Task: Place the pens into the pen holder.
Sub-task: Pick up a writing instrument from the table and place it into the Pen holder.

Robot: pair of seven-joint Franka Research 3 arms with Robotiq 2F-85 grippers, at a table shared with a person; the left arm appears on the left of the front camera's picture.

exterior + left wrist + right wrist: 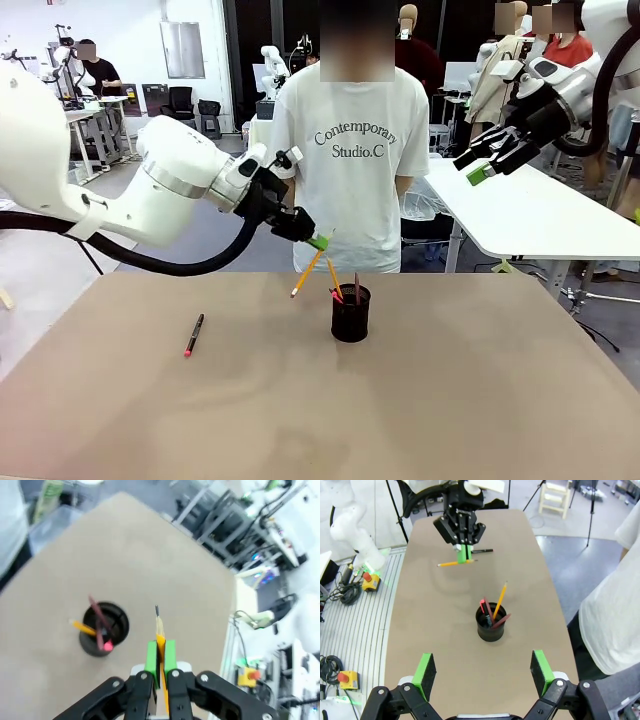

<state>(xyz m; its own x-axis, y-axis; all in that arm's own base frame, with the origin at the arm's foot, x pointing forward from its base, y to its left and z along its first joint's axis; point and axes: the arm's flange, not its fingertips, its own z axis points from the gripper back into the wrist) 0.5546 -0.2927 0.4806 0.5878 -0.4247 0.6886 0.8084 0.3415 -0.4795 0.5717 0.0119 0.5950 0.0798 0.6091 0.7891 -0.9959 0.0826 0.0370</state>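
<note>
Pinching a pencil [306, 273], left fingers [319, 242] hang beside the pen holder [350, 318]

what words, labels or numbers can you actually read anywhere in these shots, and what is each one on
"Contemporary Studio.C": on the chest of the person's white T-shirt, front view.
Loose black pen and pen holder: no marking that can be read.
Yellow button box beside the table, right wrist view: any label is too small to read.
</note>
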